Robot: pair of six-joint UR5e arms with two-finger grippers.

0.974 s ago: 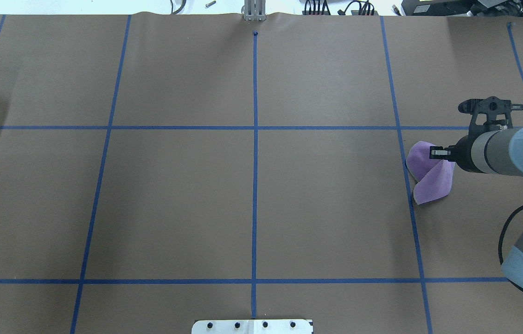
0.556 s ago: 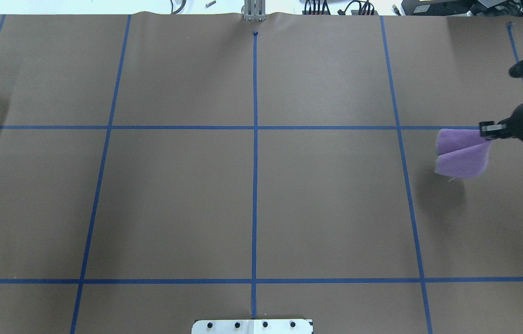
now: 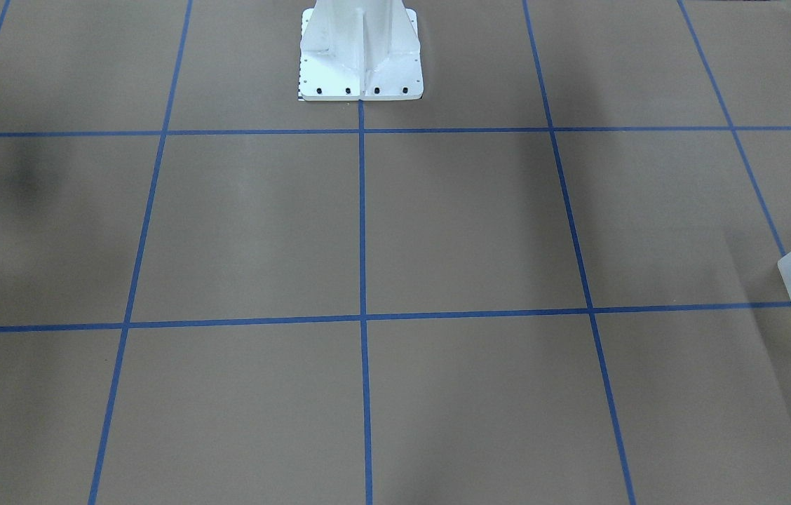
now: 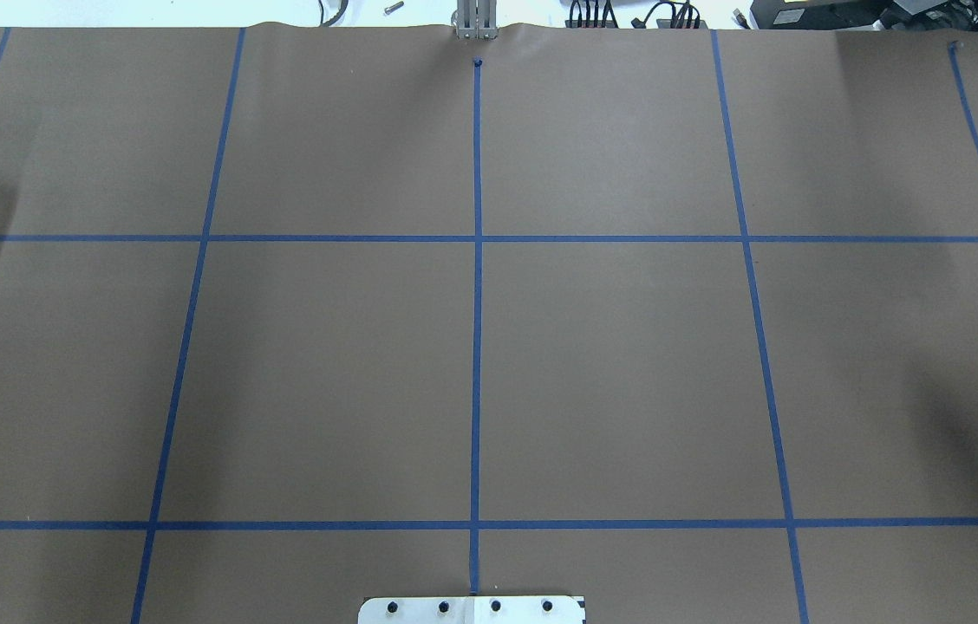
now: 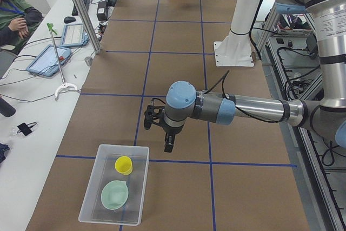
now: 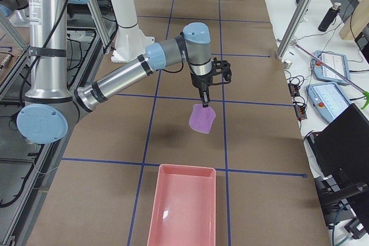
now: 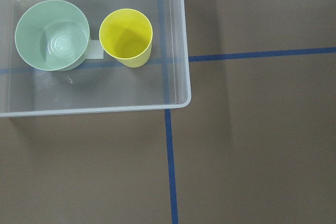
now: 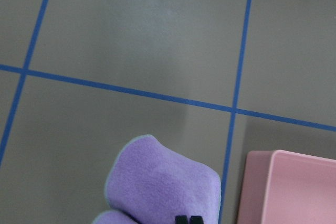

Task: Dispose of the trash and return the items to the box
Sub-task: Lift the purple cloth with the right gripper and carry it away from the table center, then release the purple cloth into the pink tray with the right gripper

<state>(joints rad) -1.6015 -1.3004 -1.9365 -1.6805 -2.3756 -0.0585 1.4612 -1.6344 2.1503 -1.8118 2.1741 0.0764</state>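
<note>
The frosted box stands at the table's left end and holds the yellow cup and the mint-green bowl. The left wrist view looks down on the box, the cup and the bowl side by side. My left gripper hangs above the table just beside the box; I cannot tell whether it is open. My right gripper is shut on a purple cloth, which hangs in the air short of a pink tray.
The pink tray is empty and lies at the table's right end. A white mast stands at mid-table. A side bench with tablets and an operator runs along the far edge.
In the overhead view my right arm has carried the purple cloth to the right and out of view; only the cloth's edge shows at the right border now.
</note>
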